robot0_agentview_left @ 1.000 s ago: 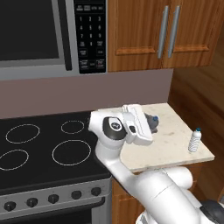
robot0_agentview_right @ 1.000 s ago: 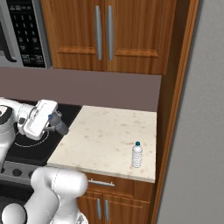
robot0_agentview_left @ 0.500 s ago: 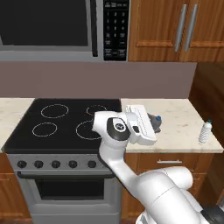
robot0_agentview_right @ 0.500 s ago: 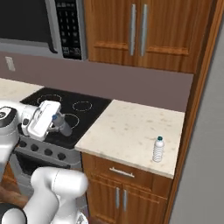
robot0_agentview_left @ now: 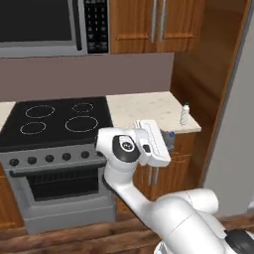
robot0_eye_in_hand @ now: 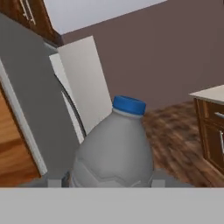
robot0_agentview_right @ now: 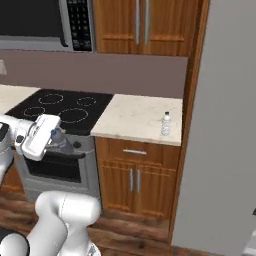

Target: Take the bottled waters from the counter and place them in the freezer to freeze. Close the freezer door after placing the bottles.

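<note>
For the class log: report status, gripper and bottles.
Gripper shut on one bottled water. Second bottle on the counter by the fridge. Path clear.

speckled stone-look counter (robot0_agentview_right: 135, 117) – glossy black stovetop (robot0_agentview_left: 54, 119) – translucent plastic bottle (robot0_eye_in_hand: 114, 148), wooden cabinets (robot0_agentview_right: 132, 175)

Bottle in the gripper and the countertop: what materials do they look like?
Held bottle: grey, slightly translucent plastic by its look, smooth moulded shoulder, glossy blue cap. Countertop: beige speckled stone or a stone-look laminate, matte; the render doesn't settle which.
</note>
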Robot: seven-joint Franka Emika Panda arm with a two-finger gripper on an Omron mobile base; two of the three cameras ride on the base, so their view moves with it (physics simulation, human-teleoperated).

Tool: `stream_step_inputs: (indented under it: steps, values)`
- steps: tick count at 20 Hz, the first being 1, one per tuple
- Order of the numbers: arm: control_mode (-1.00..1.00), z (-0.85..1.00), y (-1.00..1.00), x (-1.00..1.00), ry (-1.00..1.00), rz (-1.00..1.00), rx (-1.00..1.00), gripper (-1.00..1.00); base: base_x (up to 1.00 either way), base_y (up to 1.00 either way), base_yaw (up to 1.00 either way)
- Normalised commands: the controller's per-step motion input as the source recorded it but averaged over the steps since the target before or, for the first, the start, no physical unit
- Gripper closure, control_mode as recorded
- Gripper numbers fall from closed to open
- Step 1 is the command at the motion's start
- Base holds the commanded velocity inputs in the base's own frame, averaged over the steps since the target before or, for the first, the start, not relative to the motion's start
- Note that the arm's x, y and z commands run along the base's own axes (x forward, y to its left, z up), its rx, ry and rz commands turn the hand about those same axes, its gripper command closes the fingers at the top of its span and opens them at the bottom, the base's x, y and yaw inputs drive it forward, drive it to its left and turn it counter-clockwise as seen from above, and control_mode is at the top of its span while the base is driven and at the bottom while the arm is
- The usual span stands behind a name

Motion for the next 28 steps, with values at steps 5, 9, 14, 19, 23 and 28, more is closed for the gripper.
stream_step_inputs:
  steps: [5,9,14,19,23,28]
  values:
    - [1.00,0.00,0.00,0.00,0.00,0.00,0.00,1.00,-0.49,-0.46,-0.70]
    - [1.00,0.00,0.00,0.00,0.00,0.00,0.00,1.00,0.16,-0.71,-0.31]
    - [1.00,0.00,0.00,0.00,0.00,0.00,0.00,1.00,0.34,-0.82,0.09]
    - [1.00,0.00,0.00,0.00,0.00,0.00,0.00,1.00,0.08,-0.99,0.19]
    - [1.00,0.00,0.00,0.00,0.00,0.00,0.00,1.00,0.00,-0.96,0.14]
    - [1.00,0.00,0.00,0.00,0.00,0.00,0.00,1.00,0.05,-0.92,0.14]
